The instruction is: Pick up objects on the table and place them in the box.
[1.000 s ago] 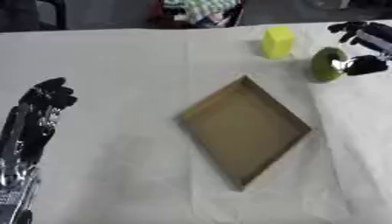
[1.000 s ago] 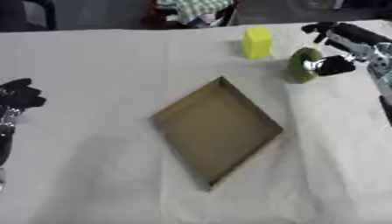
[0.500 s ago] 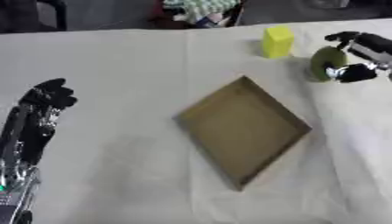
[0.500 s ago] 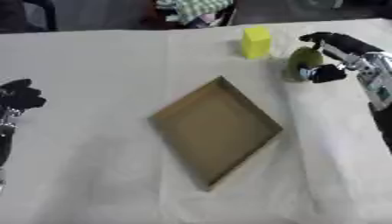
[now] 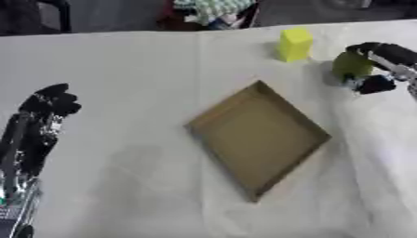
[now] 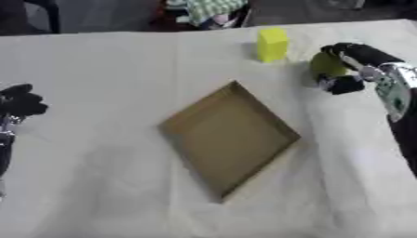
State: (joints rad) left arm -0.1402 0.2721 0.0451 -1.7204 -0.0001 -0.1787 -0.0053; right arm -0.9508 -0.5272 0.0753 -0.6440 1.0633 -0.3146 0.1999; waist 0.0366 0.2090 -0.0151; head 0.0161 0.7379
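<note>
Right hand (image 6: pixel 352 69) curls round a rounded green object (image 6: pixel 326 64); flat cardboard box (image 5: pixel 259 137) nearby.

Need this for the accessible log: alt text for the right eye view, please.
The robot's right hand curls its fingers round a green object at the table's far right, beside a yellow block. A shallow brown box lies empty and cornerwise mid-table on a white cloth; the left hand hovers idle at the left edge.

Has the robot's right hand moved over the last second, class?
Yes. The right hand has closed in on the round green object, fingers now curled round it, slightly nearer the shallow brown cardboard box than before.
</note>
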